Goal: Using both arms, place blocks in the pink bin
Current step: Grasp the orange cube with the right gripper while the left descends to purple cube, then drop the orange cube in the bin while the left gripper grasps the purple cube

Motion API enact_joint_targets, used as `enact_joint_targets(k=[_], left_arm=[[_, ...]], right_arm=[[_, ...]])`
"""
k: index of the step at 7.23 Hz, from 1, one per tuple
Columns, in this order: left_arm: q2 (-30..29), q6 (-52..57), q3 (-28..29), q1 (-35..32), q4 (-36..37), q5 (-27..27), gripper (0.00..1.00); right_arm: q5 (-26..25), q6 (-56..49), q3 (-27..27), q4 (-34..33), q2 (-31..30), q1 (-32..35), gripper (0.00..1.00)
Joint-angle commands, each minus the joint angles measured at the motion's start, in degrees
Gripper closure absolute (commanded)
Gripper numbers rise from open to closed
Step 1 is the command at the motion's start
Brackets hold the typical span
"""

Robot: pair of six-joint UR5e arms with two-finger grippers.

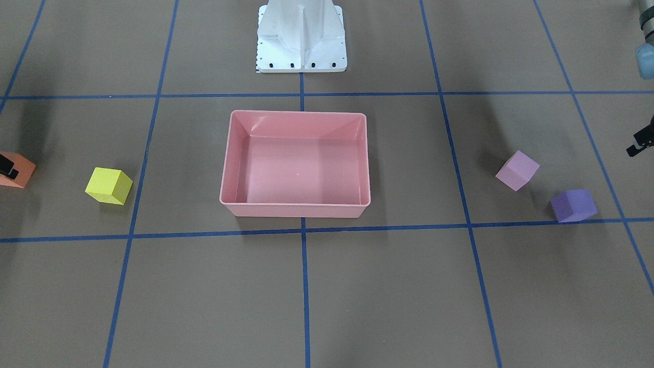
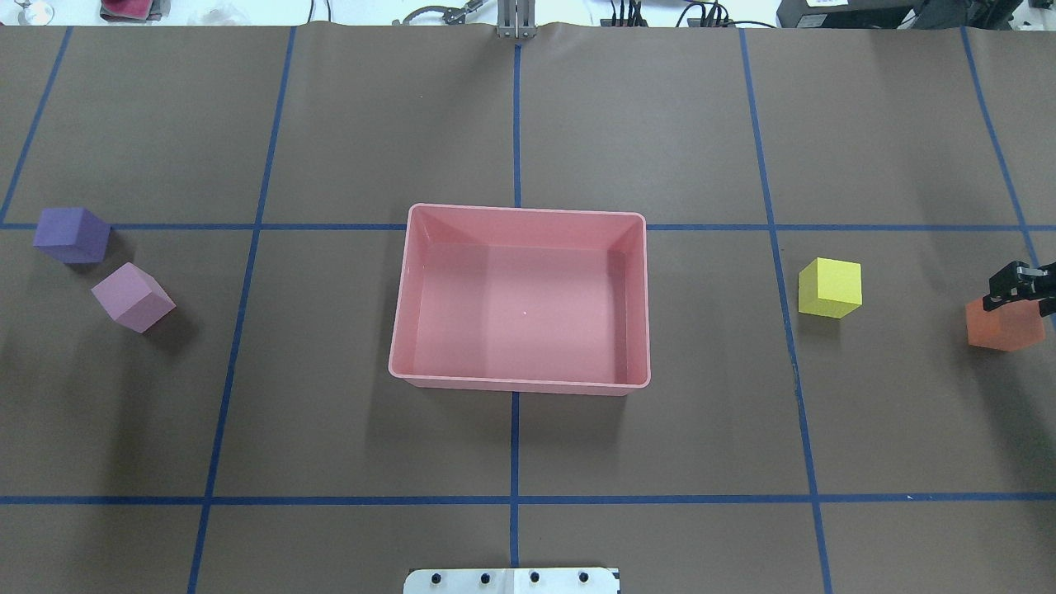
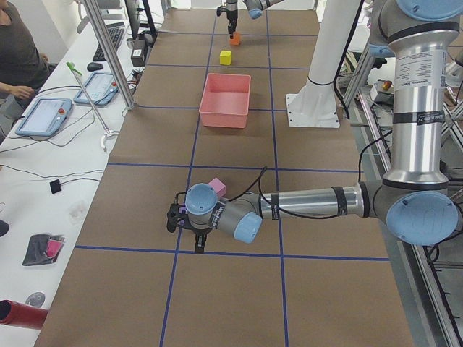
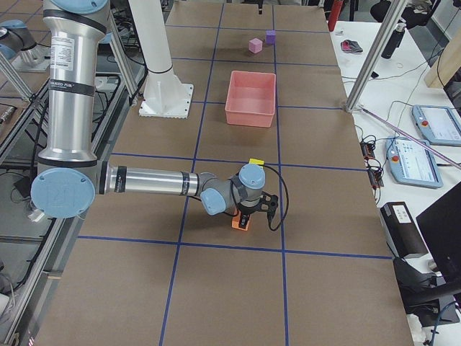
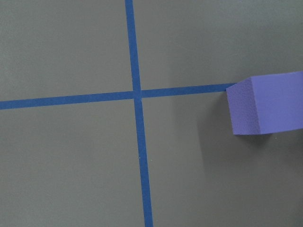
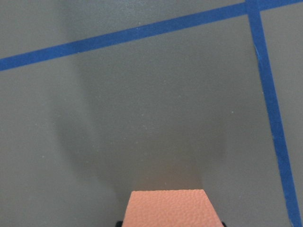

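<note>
Right claw [image 1: 7, 167] appears at the front-facing view's 9 o'clock edge as one black finger against the orange block [image 1: 21, 173]; I cannot tell whether it clamps. The left claw [image 1: 641, 140] is a black sliver at 3 o'clock, its state equally unclear. The pink bin [image 1: 295, 208] sits centre. All the blocks lie outside it on the table [image 1: 388, 291]: the yellow block [image 1: 108, 186] at its 9 o'clock, the light pink block [image 1: 517, 170] and purple block [image 1: 573, 205] at its 3 o'clock.

Overhead, only the right claw shows, over the orange block's far edge.

The left side view shows the left claw, low beside the light pink block.

The left wrist camera finds the purple block at 3 o'clock, near a blue tape cross [image 5: 136, 94].

The right wrist camera has the orange block at 6 o'clock, with black slivers flanking it.
</note>
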Motion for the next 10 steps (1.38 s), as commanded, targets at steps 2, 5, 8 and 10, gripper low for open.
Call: enact_joint_targets(k=[2,5,8,10], left_arm=[[-4.64,-5.72,-0.77,5.09,0.1,4.18,0.0],[-7.38,-16.81,0.37,14.84,-0.16,12.09,0.01],[-10.99,-22.01,4.15,17.5,-0.25,12.55,0.01],[-10.2,-17.37,4.25,17.41,-0.16,12.91,0.02]], right_arm=[[0.56,8.2,3.38,-0.54,3.75,-0.26,1.0],[1.35,12.79,8.97,-11.38,12.01,-0.7,1.0],[1.09,23.03,17.26,-24.0,20.54,-4.55,1.0],[0.56,30.17,17.36,-24.18,24.94,-7.72,1.0]])
